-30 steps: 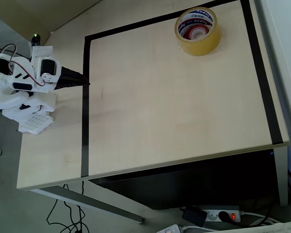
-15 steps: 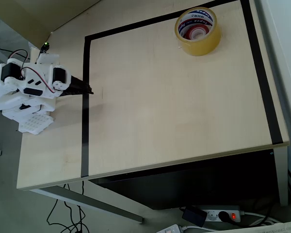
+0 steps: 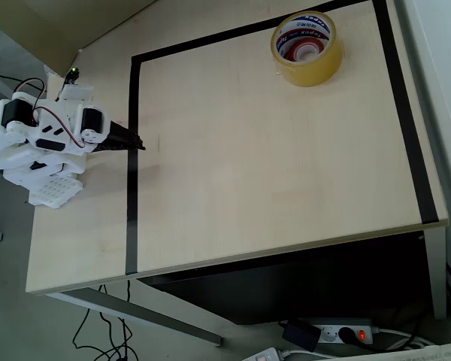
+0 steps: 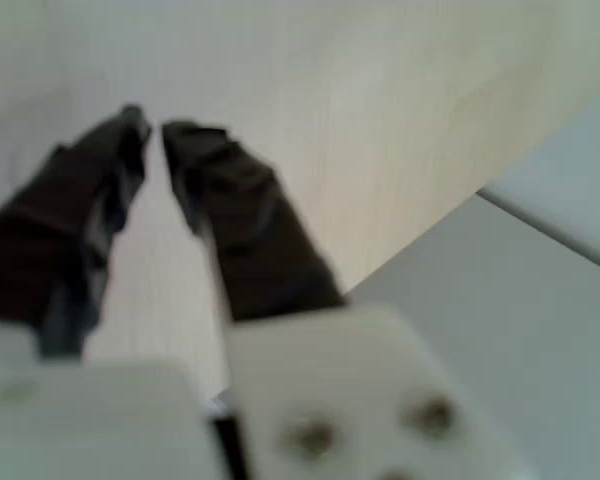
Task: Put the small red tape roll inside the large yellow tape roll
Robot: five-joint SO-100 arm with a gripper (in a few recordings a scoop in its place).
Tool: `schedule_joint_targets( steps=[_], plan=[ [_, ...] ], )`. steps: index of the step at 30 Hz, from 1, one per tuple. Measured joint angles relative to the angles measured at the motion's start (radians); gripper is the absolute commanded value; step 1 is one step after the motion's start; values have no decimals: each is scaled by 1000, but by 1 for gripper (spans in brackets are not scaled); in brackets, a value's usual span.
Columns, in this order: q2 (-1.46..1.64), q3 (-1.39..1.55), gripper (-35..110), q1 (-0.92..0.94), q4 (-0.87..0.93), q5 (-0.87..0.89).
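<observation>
The large yellow tape roll (image 3: 307, 50) stands on the table at the far right corner in the overhead view, its white core printed with lettering. The small red tape roll (image 3: 306, 53) lies inside its hole, only partly visible. My gripper (image 3: 138, 144) is far off at the table's left side, its dark fingers pointing right over the black tape line. In the wrist view the gripper (image 4: 155, 128) has its tips almost together, with nothing between them and pale wood below.
A black tape line (image 3: 131, 195) frames a rectangle on the light wood table (image 3: 270, 165). The white arm base (image 3: 37, 147) sits at the left edge. A power strip (image 3: 338, 332) and cables lie on the floor below the front edge.
The gripper has swung slightly toward the table's front and its tip now lies over the black line. The two rolls have not moved.
</observation>
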Motion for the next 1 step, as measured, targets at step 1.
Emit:
schedule_joint_targets(
  steps=[1],
  plan=[
    [0,0,1,-6,0,0]
  ],
)
